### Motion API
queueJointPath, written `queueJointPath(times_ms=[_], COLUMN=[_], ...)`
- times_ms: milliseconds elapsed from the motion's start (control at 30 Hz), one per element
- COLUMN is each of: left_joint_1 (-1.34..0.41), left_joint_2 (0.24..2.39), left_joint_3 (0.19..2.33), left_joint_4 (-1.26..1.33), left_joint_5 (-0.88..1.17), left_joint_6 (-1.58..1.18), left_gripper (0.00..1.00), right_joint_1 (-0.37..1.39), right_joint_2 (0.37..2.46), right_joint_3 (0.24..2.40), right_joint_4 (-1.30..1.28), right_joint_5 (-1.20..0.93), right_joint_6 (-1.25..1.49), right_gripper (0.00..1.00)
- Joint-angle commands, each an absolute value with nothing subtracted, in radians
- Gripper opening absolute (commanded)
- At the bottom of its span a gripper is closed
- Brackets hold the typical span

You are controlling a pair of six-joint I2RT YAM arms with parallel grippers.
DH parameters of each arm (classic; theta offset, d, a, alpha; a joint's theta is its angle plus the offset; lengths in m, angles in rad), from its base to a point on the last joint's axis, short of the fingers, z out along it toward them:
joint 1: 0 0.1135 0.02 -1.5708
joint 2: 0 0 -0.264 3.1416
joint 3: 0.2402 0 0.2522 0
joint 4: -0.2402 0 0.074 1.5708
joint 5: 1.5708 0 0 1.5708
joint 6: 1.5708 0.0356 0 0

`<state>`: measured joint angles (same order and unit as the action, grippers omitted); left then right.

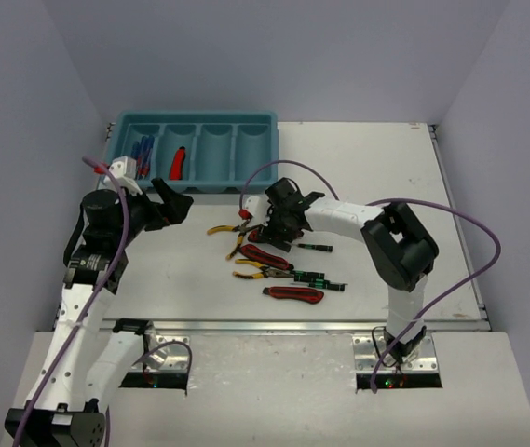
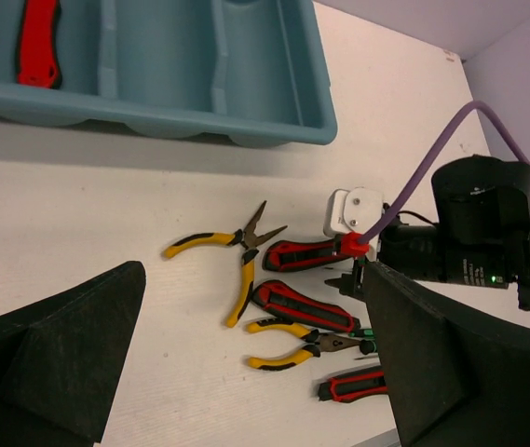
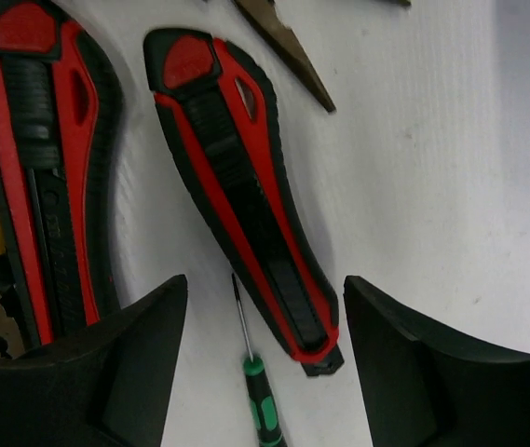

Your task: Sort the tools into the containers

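walls (image 1: 274, 56): plain pale lavender, 3 sides
table (image 1: 376, 168): white top, metal rail (image 1: 292, 326) at near edge
light: even, soft shadows

Robotics laboratory work cell. A white counter (image 1: 386, 168) is closed in along its far, left and right edges by plain lilac-grey walls (image 1: 274, 56), forming a bare test enclosure. Two white jointed arms, the left arm (image 1: 78, 317) and the right arm (image 1: 400, 251), are bolted to metal plates (image 1: 414, 358) just outside the near edge, and each trails a purple cable (image 1: 469, 242). A teal tray (image 1: 195, 119) stands at the far left corner. Small hand tools (image 1: 292, 294) lie loose near the counter's middle as handling specimens.
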<state>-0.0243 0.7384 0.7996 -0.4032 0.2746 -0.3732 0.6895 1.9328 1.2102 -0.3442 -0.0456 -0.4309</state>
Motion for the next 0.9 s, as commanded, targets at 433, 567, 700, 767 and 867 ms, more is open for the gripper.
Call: queueJointPath(times_ms=[433, 567, 700, 767, 867], left_joint_1=[-0.038, -0.038, -0.045, -0.063, -0.123], left_joint_2=[0.782, 0.778, 0.756, 0.742, 0.736], left_joint_3=[0.730, 0.726, 0.630, 0.559, 0.488], left_joint_4=[-0.327, -0.283, -0.035, 0.142, 0.390], left_joint_5=[0.390, 0.458, 0.571, 0.576, 0.501], left_joint_6=[-0.348, -0.400, -0.585, -0.718, -0.852], left_gripper=[1.00, 1.00, 1.00, 1.00, 1.00], right_joint_1=[0.693, 0.693, 0.693, 0.693, 0.693], right_joint_2=[1.957, 1.801, 1.663, 1.599, 1.541], right_joint_3=[1.233, 1.203, 1.188, 1.190, 1.211], right_joint_4=[-0.216, -0.207, -0.215, -0.228, -0.277], right_joint_5=[-0.104, -0.034, -0.014, -0.019, -0.056], right_joint_6=[-0.479, -0.438, -0.348, -0.280, -0.099], right_gripper=[0.05, 0.03, 0.01, 0.00, 0.00])
